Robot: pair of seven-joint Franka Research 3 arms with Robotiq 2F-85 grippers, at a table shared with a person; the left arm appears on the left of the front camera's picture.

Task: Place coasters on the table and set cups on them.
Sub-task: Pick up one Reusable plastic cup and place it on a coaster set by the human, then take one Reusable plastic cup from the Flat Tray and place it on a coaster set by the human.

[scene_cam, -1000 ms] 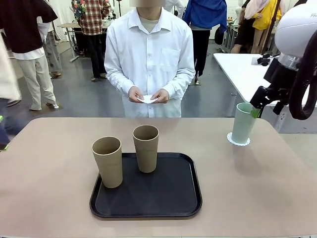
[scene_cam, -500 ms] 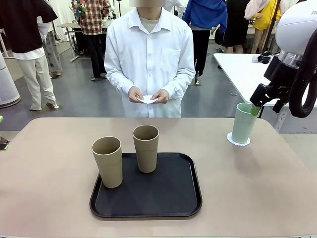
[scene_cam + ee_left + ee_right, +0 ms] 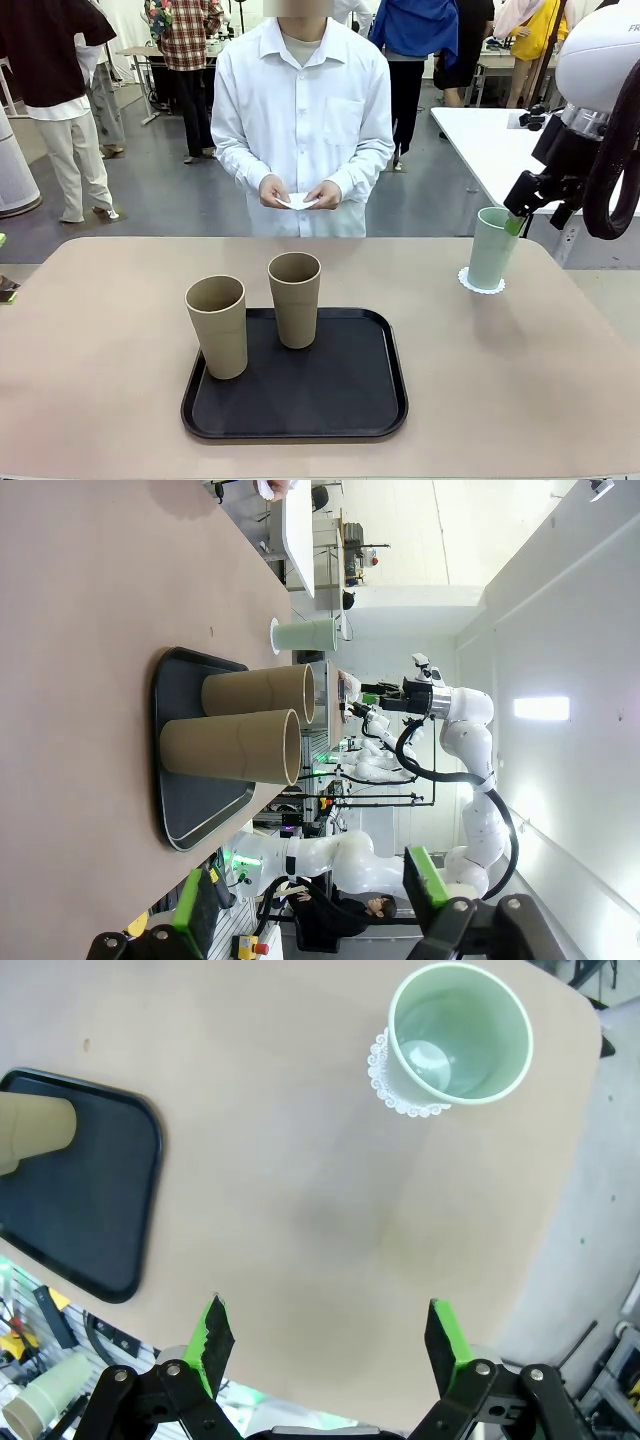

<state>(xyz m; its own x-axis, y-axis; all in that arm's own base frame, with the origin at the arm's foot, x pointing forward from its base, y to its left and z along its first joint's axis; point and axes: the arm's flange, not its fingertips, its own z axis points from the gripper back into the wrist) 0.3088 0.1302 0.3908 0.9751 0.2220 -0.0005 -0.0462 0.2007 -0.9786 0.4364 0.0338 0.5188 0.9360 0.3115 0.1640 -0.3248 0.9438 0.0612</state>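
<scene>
The green cup (image 3: 492, 248) stood on a coaster (image 3: 481, 283) near the far right corner of the table (image 3: 100, 330). The cup hid most of the coaster, and only its lacy rim showed. The left brown cup (image 3: 218, 327) and the right brown cup (image 3: 295, 299) stood on the black tray (image 3: 350, 400).

The right gripper (image 3: 325, 1345) hung over the table with its fingers spread wide and grasped nothing. From the front it was hard to tell apart from the black cable. The left gripper (image 3: 310, 900) was also spread and empty, and its base was cut off by the edge.

The person's hands (image 3: 324, 192) pinched a small white paper (image 3: 298, 201), probably another coaster, partly covered by the fingers. On the right arm (image 3: 600, 50) only the letters "FR" could be read.
</scene>
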